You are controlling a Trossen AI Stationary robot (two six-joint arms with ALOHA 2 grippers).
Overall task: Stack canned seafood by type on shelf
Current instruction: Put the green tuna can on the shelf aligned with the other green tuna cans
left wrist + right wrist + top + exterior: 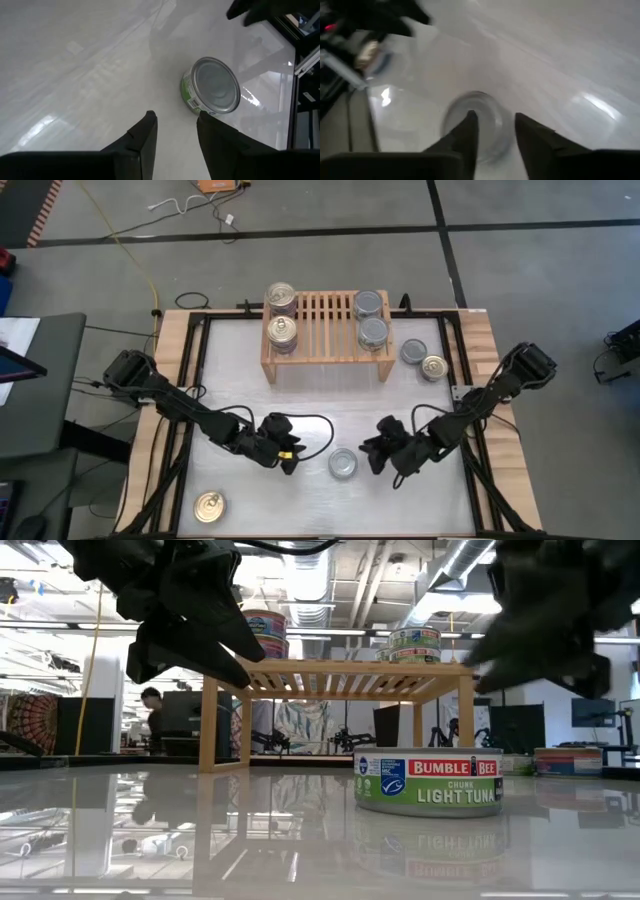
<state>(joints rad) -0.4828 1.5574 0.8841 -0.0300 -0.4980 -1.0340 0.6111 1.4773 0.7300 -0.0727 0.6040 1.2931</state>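
- Glossy white table top (300,390) inside a light-wood frame, mirroring the ceiling lights; grey floor around it with dark tape lines and a yellow cable.
- Beyond the table in the low view: an open workshop with pipes overhead, monitors, and a person (152,710) seated far back.
- Light-wood shelf (325,315) at the far middle of the table, slatted top, solid side legs.
- On the shelf's left end: gold-topped cans (282,313), stacked; on its right end: silver-topped cans (371,320).
- Just right of the shelf, on the table: one silver-topped can (413,351) and one gold-topped can (434,367), close together.
- Near the front left corner: a lone gold-topped can (208,506).
- Front middle, upright on the table: a silver-topped tuna can (428,781), green label reading Bumble Bee chunk light tuna.
- Left gripper (289,457) just left of that can, fingers (145,135) parted a little, holding nothing.
- Right gripper (376,458) just right of it, fingers (465,132) parted above the can, seemingly not gripping it, though that view is blurred.
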